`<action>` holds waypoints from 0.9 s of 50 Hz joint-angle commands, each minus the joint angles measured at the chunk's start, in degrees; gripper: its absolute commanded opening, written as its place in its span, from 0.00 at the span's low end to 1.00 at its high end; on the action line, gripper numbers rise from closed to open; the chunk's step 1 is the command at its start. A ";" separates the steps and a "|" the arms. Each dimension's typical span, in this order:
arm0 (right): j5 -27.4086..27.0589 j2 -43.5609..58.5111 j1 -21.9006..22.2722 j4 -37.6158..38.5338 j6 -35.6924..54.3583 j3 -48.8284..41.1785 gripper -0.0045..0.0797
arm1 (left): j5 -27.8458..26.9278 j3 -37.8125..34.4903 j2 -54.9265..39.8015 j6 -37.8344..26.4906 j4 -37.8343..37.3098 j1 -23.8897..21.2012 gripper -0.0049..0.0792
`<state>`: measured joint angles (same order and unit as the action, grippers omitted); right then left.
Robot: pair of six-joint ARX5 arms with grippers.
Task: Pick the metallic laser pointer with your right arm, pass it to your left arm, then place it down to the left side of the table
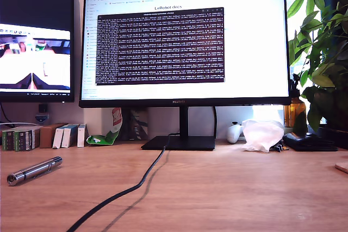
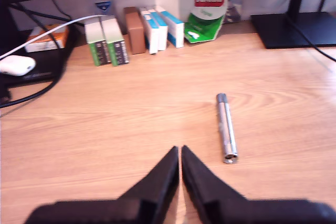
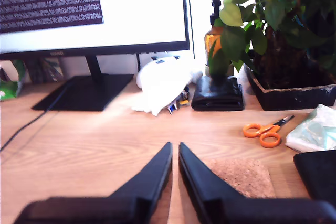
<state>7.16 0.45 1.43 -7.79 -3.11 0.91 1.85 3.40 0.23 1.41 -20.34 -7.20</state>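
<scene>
The metallic laser pointer (image 1: 33,170) lies flat on the wood table (image 1: 244,188) near the exterior view's left edge, its round end toward the camera. In the first wrist view the laser pointer (image 2: 227,128) rests on the table (image 2: 105,119) a short way beside and just ahead of my first gripper (image 2: 180,149), whose black fingers are shut with nothing between them. My second gripper (image 3: 174,145) is also shut and empty, hovering over bare table (image 3: 94,140) beside a cork coaster (image 3: 242,177). Neither arm shows in the exterior view.
A monitor stand (image 1: 179,142) and a black cable (image 1: 125,191) cross the middle of the exterior view. Small boxes (image 2: 134,35) line the back wall. A black pouch (image 3: 217,94), crumpled white plastic (image 3: 160,85) and a potted plant (image 3: 283,40) crowd the exterior view's right.
</scene>
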 commanded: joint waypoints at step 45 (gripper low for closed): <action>0.07 -0.39 0.20 -0.90 0.13 -0.57 0.04 | 0.13 -1.55 0.42 1.60 -0.66 -0.26 0.03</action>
<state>7.14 0.45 1.43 -9.08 -3.09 0.91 1.85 3.40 0.23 2.68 -20.38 -7.38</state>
